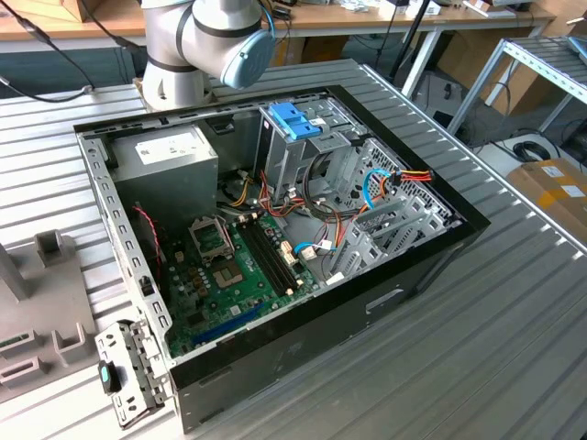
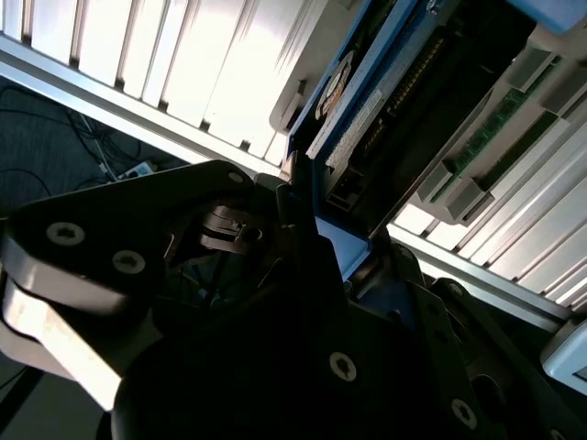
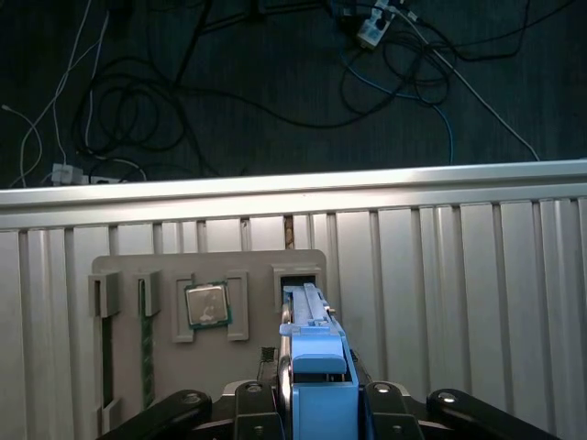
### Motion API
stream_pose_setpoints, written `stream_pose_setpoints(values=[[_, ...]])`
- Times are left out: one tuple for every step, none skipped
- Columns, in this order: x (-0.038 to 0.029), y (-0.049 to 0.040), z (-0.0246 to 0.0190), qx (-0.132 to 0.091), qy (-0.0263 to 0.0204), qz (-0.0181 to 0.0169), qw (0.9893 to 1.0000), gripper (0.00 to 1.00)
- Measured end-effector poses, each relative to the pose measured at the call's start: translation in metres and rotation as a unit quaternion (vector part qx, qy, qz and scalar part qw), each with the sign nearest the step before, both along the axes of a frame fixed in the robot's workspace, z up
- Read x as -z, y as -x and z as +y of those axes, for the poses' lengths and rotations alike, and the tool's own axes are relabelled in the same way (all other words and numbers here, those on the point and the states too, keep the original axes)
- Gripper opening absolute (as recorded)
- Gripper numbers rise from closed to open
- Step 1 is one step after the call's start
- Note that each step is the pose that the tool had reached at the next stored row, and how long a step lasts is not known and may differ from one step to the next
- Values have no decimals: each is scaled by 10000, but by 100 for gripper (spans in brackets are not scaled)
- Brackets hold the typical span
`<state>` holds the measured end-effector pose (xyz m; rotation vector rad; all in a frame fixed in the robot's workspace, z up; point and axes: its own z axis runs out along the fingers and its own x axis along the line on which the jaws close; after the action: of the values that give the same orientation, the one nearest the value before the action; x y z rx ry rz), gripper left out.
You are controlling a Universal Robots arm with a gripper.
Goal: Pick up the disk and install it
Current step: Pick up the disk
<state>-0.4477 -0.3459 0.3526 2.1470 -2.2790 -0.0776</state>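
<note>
- Starting with the exterior view, we see the open computer case [image 1: 367, 302] lying on the slatted table [image 1: 514, 357], in the middle of the frame. The robot arm [image 1: 202, 37] rises at the upper left. An upright metal cage with a light blue tab [image 1: 293, 119] stands at the upper middle of the case. Red and orange wires [image 1: 404, 174] and a thin blue cable [image 1: 371, 188] crowd the space beside the cage, and we judge they could snag anything brought in there. A grey holder tray [image 1: 55, 293] sits at the exterior view's left edge, well apart from the cage.
- In the first wrist view, the disk [image 3: 312, 330] stands on edge over the tray's slot [image 3: 301, 275]. The gripper [image 3: 319, 394] looks clamped on the disk, with one finger against each broad side. A processor chip [image 3: 207, 304] and a memory stick [image 3: 147, 348] lie in neighbouring pockets just beside the slot. Loose cords [image 3: 138, 101] lie on the floor beyond the table edge.
- In the second wrist view, the disk shows its blue rail and its labelled dark face [image 2: 362, 110], running away from the dark finger beside it.
- We judge the disk to be stiff and dense, heavier than its size suggests. It is likely sensitive to knocks, and its smooth plastic rails may be slippery.
- The flat faces near the middle seem the safest hold, since that keeps the fingers off the connector edge.
</note>
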Motion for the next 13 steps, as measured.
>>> stream_pose_setpoints(values=[[-5, 0, 0, 0, 0, 0, 10000, 37], [-13, 0, 0, 0, 0, -1, 10000, 37], [-21, 0, 0, 0, 0, 0, 10000, 37], [-35, 0, 0, 0, 0, -1, 10000, 37], [-43, 0, 0, 0, 0, 0, 10000, 37], [-53, 0, 0, 0, 0, 0, 10000, 37], [-65, 0, 0, 0, 0, -1, 10000, 37], [-72, 0, 0, 0, 0, 0, 10000, 37], [-77, 0, 0, 0, 0, 0, 10000, 37], [-83, 0, 0, 0, 0, 0, 10000, 37], [-89, 0, 0, 0, 0, 0, 10000, 37], [-95, 0, 0, 0, 0, -1, 10000, 37], [-102, 0, 0, 0, 0, 0, 10000, 37]])
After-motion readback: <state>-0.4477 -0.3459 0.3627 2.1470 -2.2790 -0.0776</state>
